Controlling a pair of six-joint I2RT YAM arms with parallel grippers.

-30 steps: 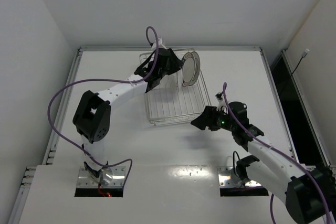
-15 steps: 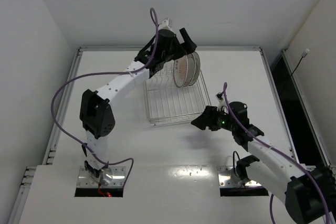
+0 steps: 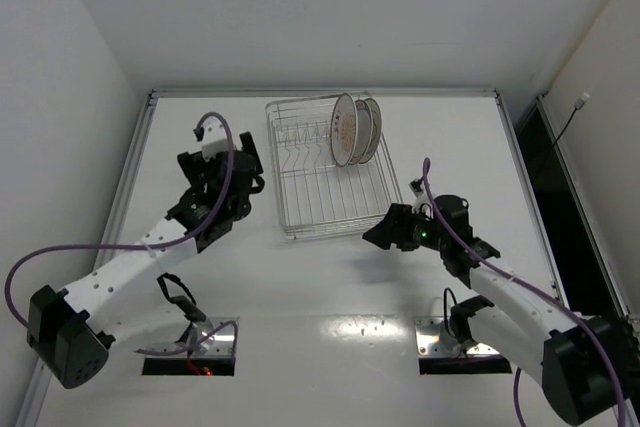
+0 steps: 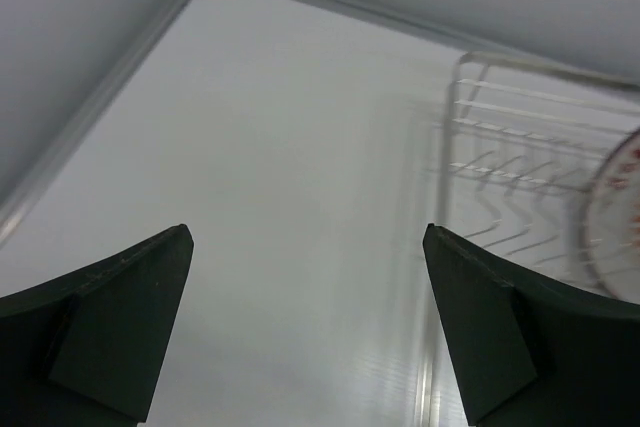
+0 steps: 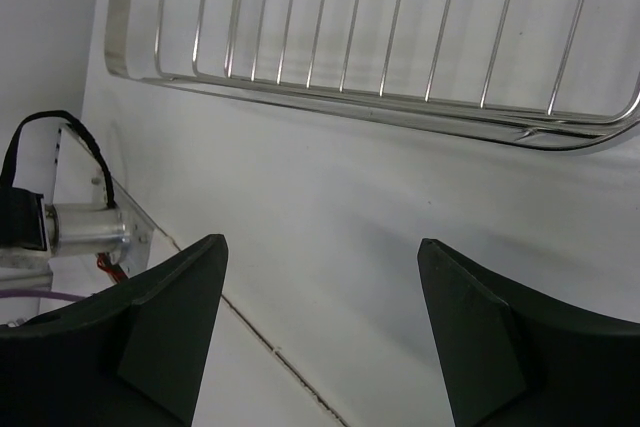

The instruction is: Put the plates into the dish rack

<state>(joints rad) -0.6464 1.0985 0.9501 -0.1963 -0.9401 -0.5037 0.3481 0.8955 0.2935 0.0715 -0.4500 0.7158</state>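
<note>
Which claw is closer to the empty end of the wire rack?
Right. The right gripper sits just off that end of the dish rack; the left gripper is beside its long side.
</note>
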